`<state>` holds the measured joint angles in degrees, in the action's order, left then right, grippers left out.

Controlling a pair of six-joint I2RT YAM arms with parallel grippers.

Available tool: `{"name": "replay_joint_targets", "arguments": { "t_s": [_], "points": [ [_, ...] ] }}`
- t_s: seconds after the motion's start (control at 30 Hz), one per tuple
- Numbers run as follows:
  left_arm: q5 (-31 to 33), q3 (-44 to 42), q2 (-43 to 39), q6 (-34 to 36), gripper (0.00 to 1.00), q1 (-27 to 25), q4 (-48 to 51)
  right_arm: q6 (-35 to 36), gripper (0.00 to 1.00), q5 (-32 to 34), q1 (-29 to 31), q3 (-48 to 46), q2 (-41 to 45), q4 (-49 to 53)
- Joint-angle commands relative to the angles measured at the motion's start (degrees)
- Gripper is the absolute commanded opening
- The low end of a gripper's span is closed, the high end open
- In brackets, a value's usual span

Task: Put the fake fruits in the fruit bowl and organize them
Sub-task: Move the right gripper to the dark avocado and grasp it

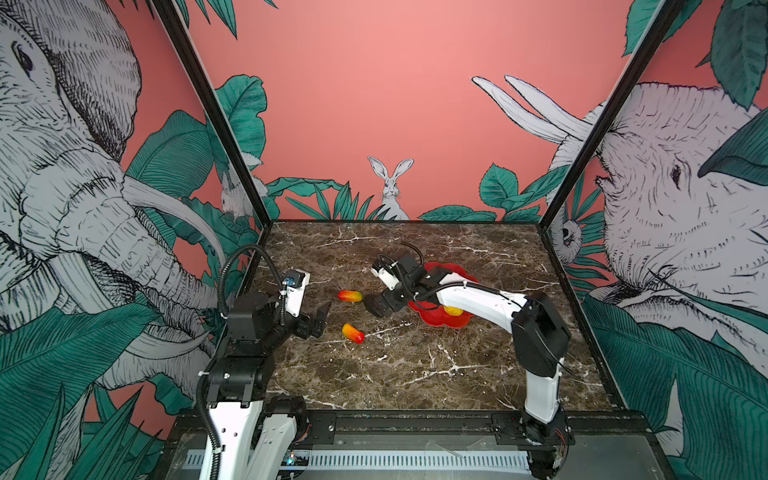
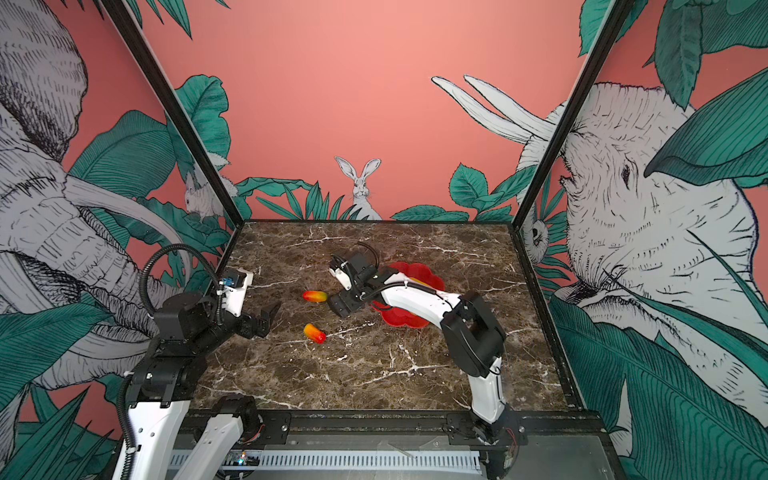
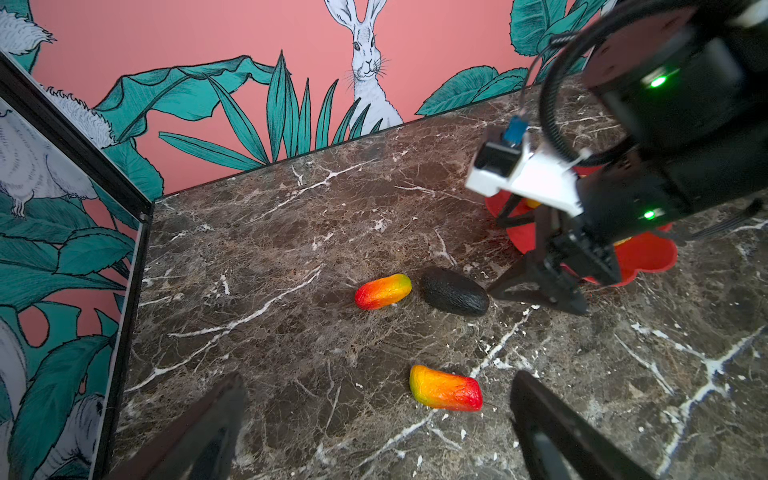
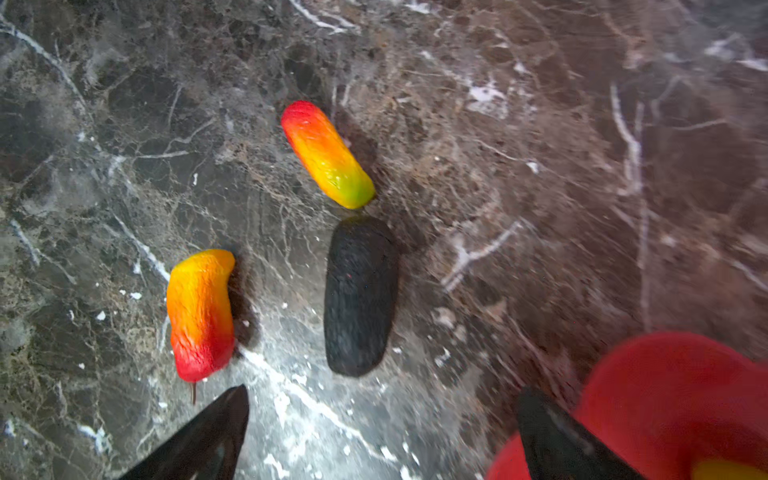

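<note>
Dark oval (image 4: 360,296) lies just ahead of right tool (image 4: 382,392) (spread wide).

**Even Light, Soft Shadows, One Smeared View**

Bright, diffuse light fell from above. Shadows were short and soft, as beside the dark oval fruit (image 4: 360,295) and a mango shape (image 4: 200,313). A pale glare lay on the marble tabletop (image 4: 291,390) in the right wrist view, where the fruit bowl (image 4: 673,399) was smeared by blur. In the left wrist view the near fingers (image 3: 199,436) of the left gripper (image 3: 378,376) were out of focus. In both top views the black frame posts (image 1: 210,112) leaned outward, stretched by the wide lens.
</note>
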<state>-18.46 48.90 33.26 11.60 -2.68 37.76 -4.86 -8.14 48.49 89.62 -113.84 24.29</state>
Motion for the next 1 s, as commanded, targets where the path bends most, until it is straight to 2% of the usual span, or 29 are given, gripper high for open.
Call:
{"name": "replay_joint_targets", "arguments": {
  "t_s": [0.0,0.17,0.47,0.67,0.77,0.97],
  "points": [
    [-0.73,-0.65,-0.38,-0.17,1.0,0.29,-1.16,-0.18,0.99,-3.8,-0.19,5.78,-4.5,0.93],
    [-0.79,-0.57,-0.3,-0.17,1.0,0.3,-1.08,-1.28,0.99,-5.79,-0.07,11.27,-10.74,3.08],
    [-1.01,-0.64,-0.25,-0.17,1.0,0.3,-1.13,-3.11,0.85,-6.26,-0.05,13.34,-15.29,3.13],
    [-1.05,-0.61,-0.14,-0.18,1.0,0.31,-1.16,-3.74,0.66,-5.63,-0.06,13.95,-16.23,3.83],
    [-1.07,-0.57,-0.3,-0.25,1.0,0.29,-1.19,-3.77,0.52,-5.31,-0.08,13.83,-15.75,3.96],
    [-1.05,-0.65,-0.54,-0.21,1.0,0.32,-1.16,-2.68,0.32,-4.22,-0.06,13.37,-12.54,5.71]
  ]
}}
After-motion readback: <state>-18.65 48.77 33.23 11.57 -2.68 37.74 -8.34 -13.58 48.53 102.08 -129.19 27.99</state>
